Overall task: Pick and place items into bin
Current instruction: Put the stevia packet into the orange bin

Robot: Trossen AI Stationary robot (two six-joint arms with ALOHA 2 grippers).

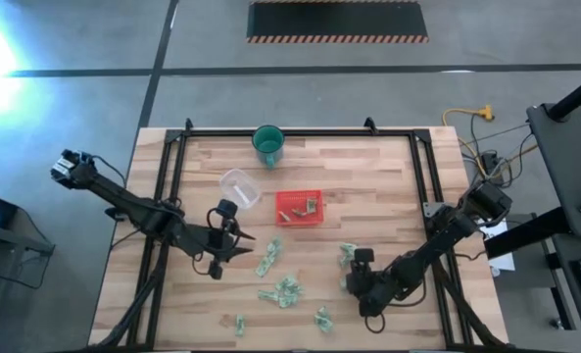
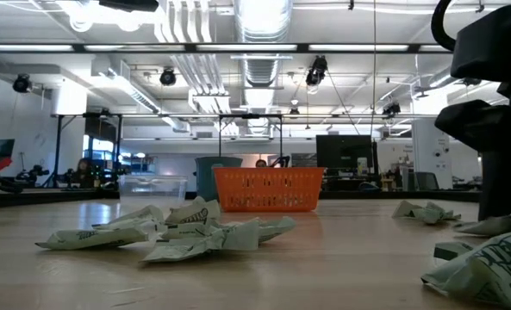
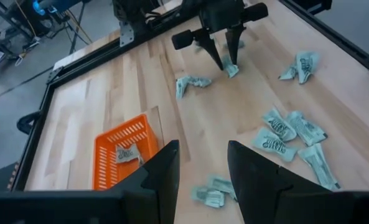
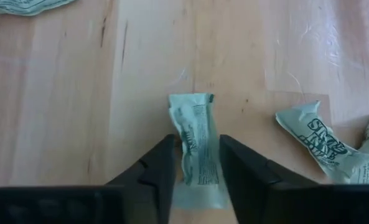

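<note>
We've got the right hand (image 4: 195,163) low over the pale wooden counter (image 1: 388,186), its two dark fingers either side of one small pale-green crumpled wrapper (image 4: 195,146) — pinching it or only framing it, we can't tell. The wrapper looks v. light, thin and soft, prob. a bit slick, so a pinch across the middle of its narrow width seems best. The left hand (image 3: 203,165) hangs part open w/ nothing in it. The small shallow red plastic tray (image 1: 299,209) sits mid-counter, a couple of wrappers inside — others lie scattered nearby.
</note>
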